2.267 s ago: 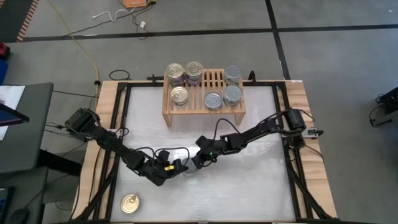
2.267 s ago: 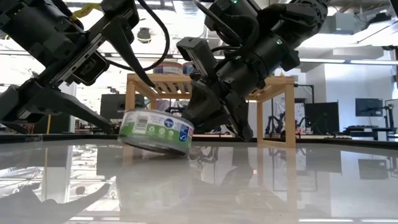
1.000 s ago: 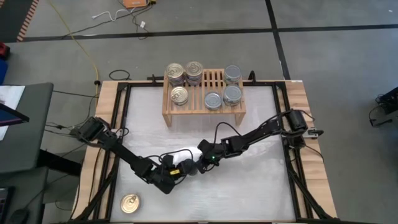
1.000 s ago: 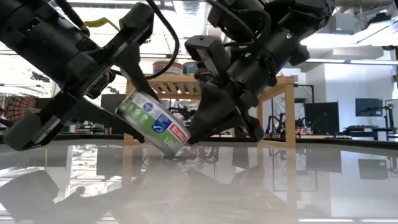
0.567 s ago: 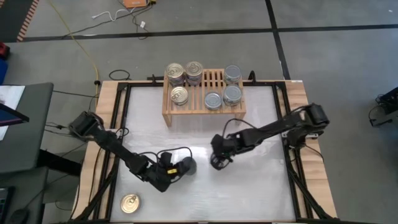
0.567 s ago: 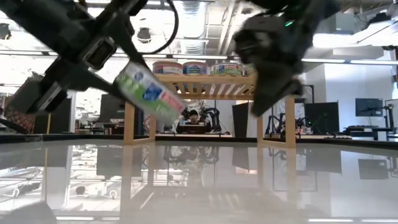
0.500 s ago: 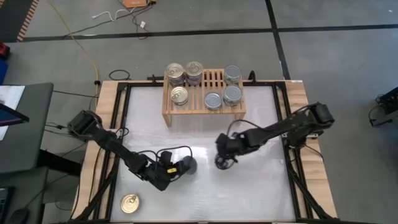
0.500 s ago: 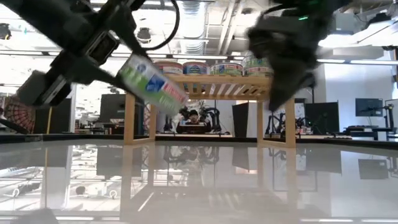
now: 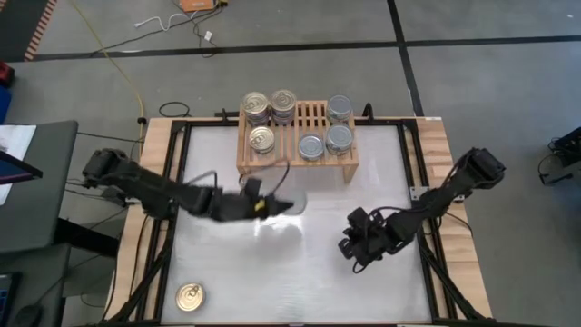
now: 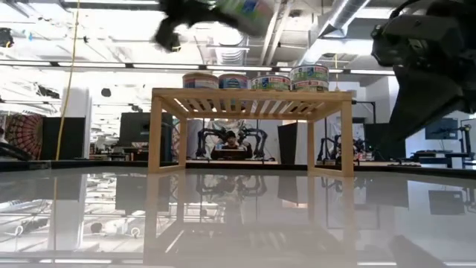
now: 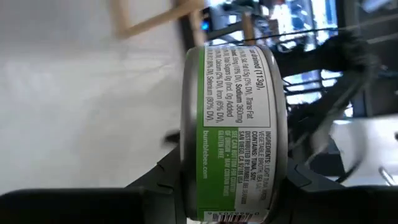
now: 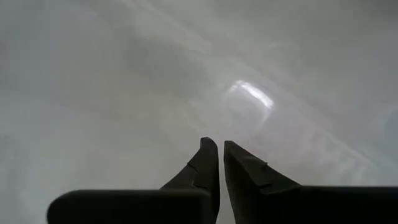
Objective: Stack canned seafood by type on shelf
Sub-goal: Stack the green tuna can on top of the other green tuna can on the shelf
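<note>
My left gripper (image 9: 283, 205) is shut on a round tin with a green and white label (image 11: 233, 124). It holds the tin in the air, just in front of the light-wood shelf (image 9: 298, 163), and the low view shows it above the shelf's top (image 10: 251, 95). On the slats stand gold-topped cans (image 9: 262, 139) at the left and silver-topped cans (image 9: 339, 138) at the right. My right gripper (image 9: 349, 247) hangs over the bare table to the right and nearer. Its fingers (image 12: 219, 152) are all but together, with nothing between them. My left gripper pinches the tin between its two fingers, one finger (image 11: 155, 186) on each flat end; the rim of one end (image 11: 188, 177) shows beside a finger. The labelled wall faces the wrist camera. The fingers reach roughly level from the table's left, and the tin is lifted clear.
One gold-topped can (image 9: 189, 296) lies alone near the table's near left corner. The wooden frame of the table (image 9: 436, 136) and black cables run along both sides. The white table top (image 9: 300, 272) between the arms is bare.
My left gripper has risen with the tin and swung toward the far edge and the shelf; the tin, tilted near the table before, is now lifted high and clear. My right gripper, then against the tin, has drawn away toward the table's right and near edge.
</note>
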You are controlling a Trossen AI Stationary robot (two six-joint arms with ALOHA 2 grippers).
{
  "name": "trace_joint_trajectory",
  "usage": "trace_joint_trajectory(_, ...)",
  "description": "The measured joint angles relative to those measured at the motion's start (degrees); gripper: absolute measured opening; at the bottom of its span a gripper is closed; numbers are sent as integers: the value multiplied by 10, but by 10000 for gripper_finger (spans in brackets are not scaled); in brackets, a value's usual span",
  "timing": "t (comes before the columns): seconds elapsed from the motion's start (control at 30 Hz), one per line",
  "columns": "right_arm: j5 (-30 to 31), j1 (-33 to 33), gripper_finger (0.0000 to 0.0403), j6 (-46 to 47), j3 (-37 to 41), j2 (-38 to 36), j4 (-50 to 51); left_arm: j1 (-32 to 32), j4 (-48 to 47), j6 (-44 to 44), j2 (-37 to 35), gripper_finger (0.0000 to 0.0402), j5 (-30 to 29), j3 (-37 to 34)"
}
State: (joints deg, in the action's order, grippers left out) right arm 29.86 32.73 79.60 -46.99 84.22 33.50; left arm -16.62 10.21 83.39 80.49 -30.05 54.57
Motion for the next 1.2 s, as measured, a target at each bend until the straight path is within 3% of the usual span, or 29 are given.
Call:
trace_joint_trajectory(0.17,0,3,56,-3,1,24,-45,109,-104,-109,2,126,106,125)
trace_joint_trajectory(0.33,0,-4,56,-1,1,32,-65,212,-213,-165,2,126,162,211)
trace_joint_trajectory(0.5,0,-9,56,-1,1,28,-66,286,-201,-177,21,126,231,233)
trace_joint_trajectory(0.7,0,-32,56,-1,1,25,-54,298,-187,-178,97,126,300,251)
trace_joint_trajectory(0.97,-3,-30,56,-5,1,22,-52,304,-159,-169,144,129,295,274)
trace_joint_trajectory(1.2,-3,-22,56,-5,1,22,-51,307,-166,-175,144,132,251,272)
